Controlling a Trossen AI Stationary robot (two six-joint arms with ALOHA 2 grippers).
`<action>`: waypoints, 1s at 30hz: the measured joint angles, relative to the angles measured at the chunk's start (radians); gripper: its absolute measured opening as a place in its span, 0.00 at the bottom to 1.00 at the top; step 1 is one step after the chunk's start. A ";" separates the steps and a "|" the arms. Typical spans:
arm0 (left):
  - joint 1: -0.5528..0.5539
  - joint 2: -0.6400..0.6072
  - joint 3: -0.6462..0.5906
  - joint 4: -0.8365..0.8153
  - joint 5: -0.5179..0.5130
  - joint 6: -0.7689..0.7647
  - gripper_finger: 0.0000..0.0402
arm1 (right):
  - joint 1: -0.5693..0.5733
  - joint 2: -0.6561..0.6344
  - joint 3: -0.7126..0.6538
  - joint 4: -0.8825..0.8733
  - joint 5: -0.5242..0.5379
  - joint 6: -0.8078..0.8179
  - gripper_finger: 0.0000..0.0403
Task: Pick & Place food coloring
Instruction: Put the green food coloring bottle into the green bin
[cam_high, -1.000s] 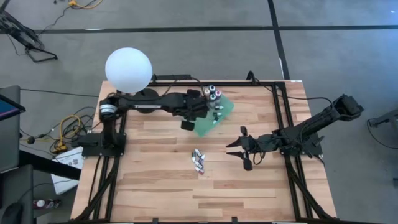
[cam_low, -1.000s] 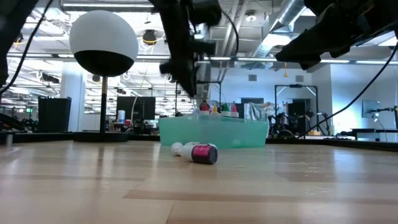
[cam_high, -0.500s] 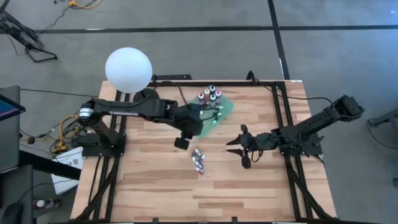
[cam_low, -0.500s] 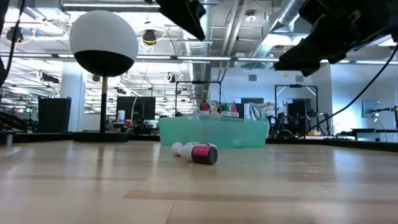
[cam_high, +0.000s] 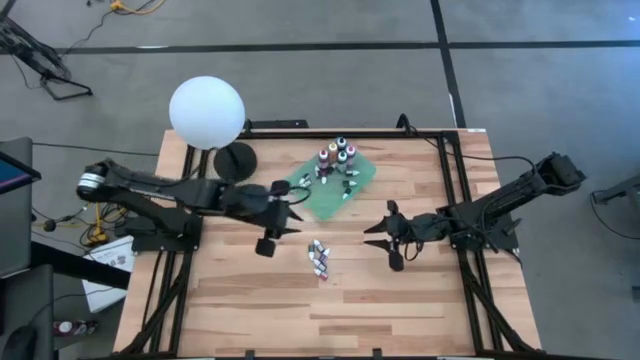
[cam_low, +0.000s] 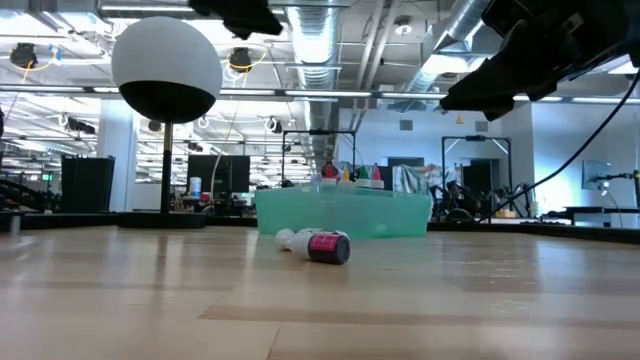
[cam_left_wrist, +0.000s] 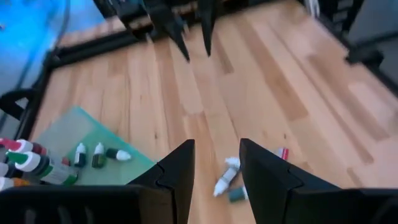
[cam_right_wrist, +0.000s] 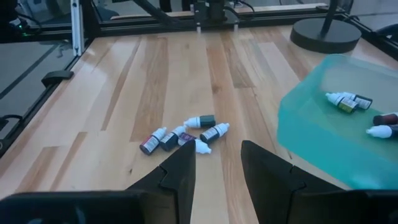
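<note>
Wooden table (cam_high: 400, 300): bare room all round, black frame at edges. Green tray (cam_high: 335, 190) w/ bottles stood and lying. Left gripper (cam_left_wrist: 214, 165) and right gripper (cam_right_wrist: 214, 165), jaws parted, empty. Loose food coloring bottles (cam_high: 319, 257) between them: prob. light, smooth, roll-prone; grip mid-body.

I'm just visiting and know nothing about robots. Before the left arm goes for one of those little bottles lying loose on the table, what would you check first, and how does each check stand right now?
1. Left tool empty and open: ok.
2. Loose bottles in clear sight on the bare wood: ok, in a small bunch.
3. Bottles lying apart enough to take one alone: not ok, they touch.
4. Left tool above the bottles: not ok, it is off to one side.
5. Right tool clear of the bottles: ok, parked beside them, open.
6. Room left on the green tray: ok.
</note>
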 joint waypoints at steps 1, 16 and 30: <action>-0.016 -0.025 -0.043 0.054 -0.015 -0.015 0.30 | -0.002 0.000 0.000 0.000 0.000 0.001 0.30; -0.317 -0.150 -0.375 0.559 -0.322 -0.047 0.30 | -0.010 0.000 0.000 0.008 0.000 0.000 0.30; -0.341 -0.149 -0.379 0.558 -0.304 -0.052 0.30 | -0.017 0.000 0.000 0.011 0.001 0.000 0.30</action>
